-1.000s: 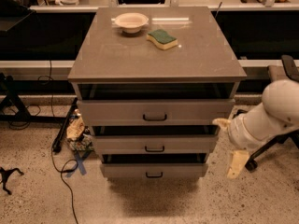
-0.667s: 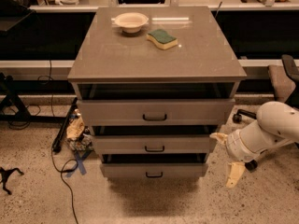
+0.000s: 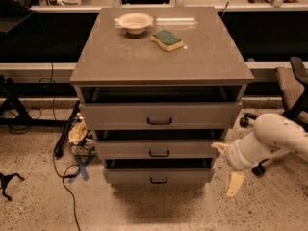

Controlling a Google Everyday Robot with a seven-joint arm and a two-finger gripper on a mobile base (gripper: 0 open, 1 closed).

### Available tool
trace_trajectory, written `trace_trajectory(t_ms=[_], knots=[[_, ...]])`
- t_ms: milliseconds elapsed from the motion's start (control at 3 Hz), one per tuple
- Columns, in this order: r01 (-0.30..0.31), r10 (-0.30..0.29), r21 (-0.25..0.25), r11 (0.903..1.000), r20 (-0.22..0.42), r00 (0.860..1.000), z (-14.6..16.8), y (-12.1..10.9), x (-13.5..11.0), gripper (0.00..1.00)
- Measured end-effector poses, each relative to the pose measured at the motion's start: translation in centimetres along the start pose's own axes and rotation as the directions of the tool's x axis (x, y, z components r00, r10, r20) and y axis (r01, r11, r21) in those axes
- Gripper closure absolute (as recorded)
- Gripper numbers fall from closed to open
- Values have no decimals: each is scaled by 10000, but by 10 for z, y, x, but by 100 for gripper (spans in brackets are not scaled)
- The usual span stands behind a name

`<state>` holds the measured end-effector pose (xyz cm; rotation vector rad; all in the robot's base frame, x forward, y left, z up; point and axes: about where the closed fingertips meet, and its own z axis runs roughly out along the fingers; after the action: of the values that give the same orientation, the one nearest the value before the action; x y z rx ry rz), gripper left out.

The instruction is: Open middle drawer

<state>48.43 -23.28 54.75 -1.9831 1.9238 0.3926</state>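
The grey cabinet (image 3: 161,57) stands in the middle of the camera view with three drawers. The middle drawer (image 3: 130,149) has a flat grey front and a small black bar handle (image 3: 159,153); a dark gap shows above its front. My gripper (image 3: 227,166) is at the cabinet's right side, level with the middle and bottom drawers, on the end of my white arm (image 3: 274,136). Its two cream fingers are spread apart and hold nothing. It is well to the right of the handle and does not touch it.
A bowl (image 3: 135,21) and a green-and-yellow sponge (image 3: 167,39) lie on the cabinet top. The top drawer (image 3: 120,116) and bottom drawer (image 3: 130,176) sit above and below. Cables and clutter (image 3: 77,138) lie on the floor at left. An office chair (image 3: 293,85) stands at right.
My arm and gripper have dropped lower along the cabinet's right side. The drawers have not moved.
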Motion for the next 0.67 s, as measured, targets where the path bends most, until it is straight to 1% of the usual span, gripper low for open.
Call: trace_trajectory(t_ms=[333,667], knots=[[491,-488,611,9969,-65,9988,39,-19,13,0],[713,-824,1723,9825,585,9949,81,-51,31,0]])
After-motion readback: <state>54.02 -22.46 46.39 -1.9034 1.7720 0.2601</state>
